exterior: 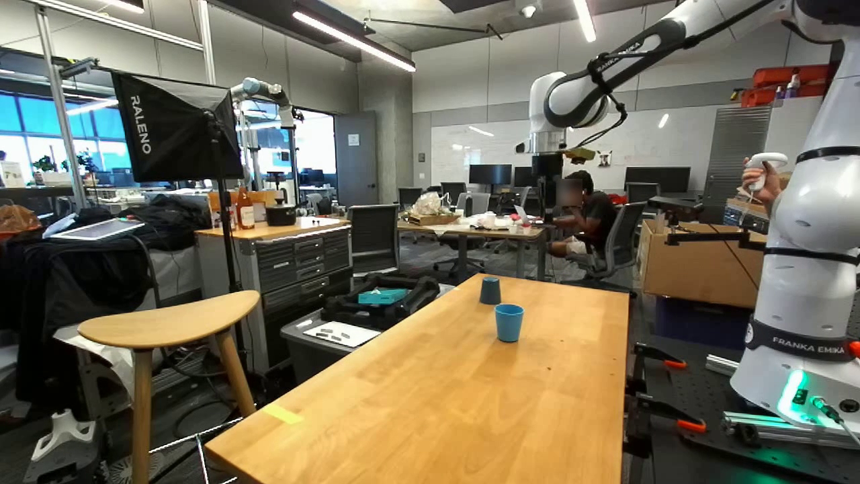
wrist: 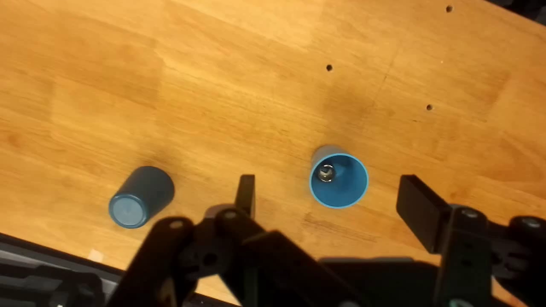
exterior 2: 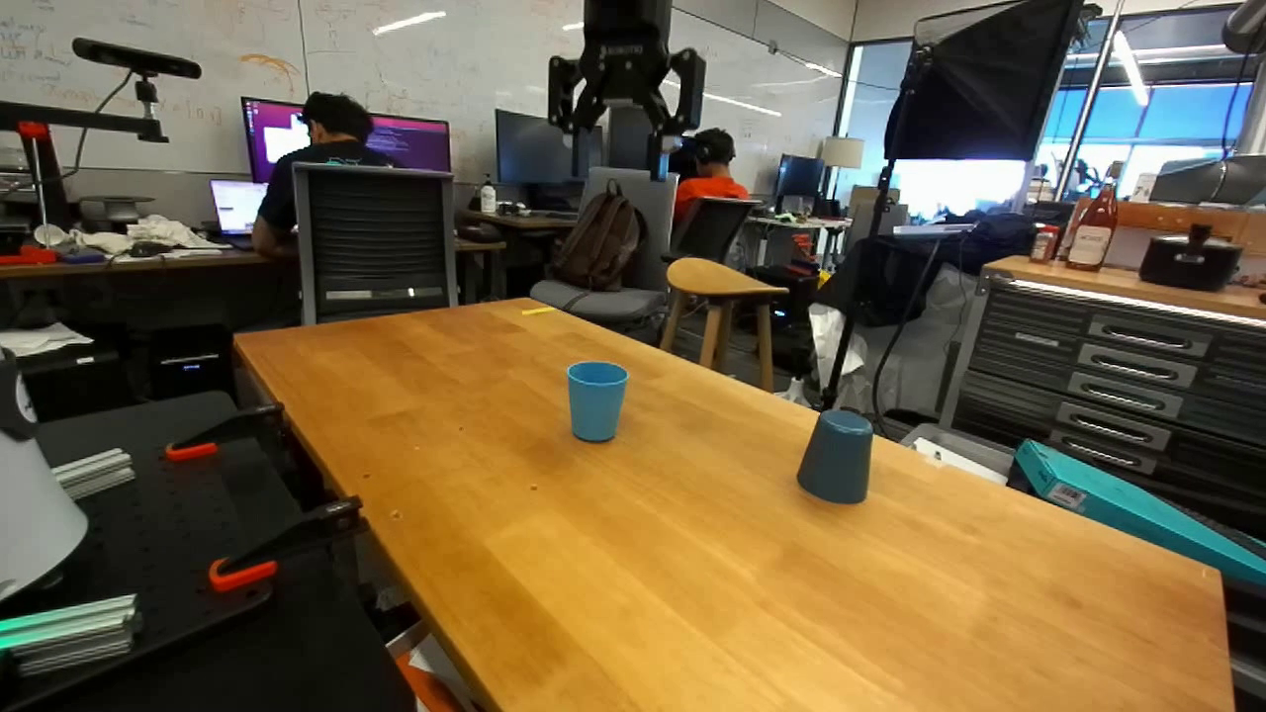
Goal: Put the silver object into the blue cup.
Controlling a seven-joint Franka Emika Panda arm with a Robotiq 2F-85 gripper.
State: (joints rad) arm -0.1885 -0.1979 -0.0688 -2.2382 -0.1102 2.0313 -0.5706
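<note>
The light blue cup stands upright on the wooden table in both exterior views (exterior: 508,326) (exterior 2: 595,405), and I look into its mouth in the wrist view (wrist: 352,183). The silver object (wrist: 326,172), small, round and shiny, lies inside this cup near its wall; the exterior views do not show it. My gripper (exterior 2: 618,158) is open with nothing between its fingers, well above the table. In the wrist view the open gripper (wrist: 328,196) has its fingers on either side of the cup's picture, not touching it.
A darker blue cup (exterior 2: 837,460) stands upside down on the table (exterior 2: 692,564), and shows left of the light blue cup in the wrist view (wrist: 147,192). Clamps (exterior 2: 242,574) grip the table's robot-side edge. A stool (exterior: 171,319) and a bin (exterior: 316,349) stand beyond the opposite edge.
</note>
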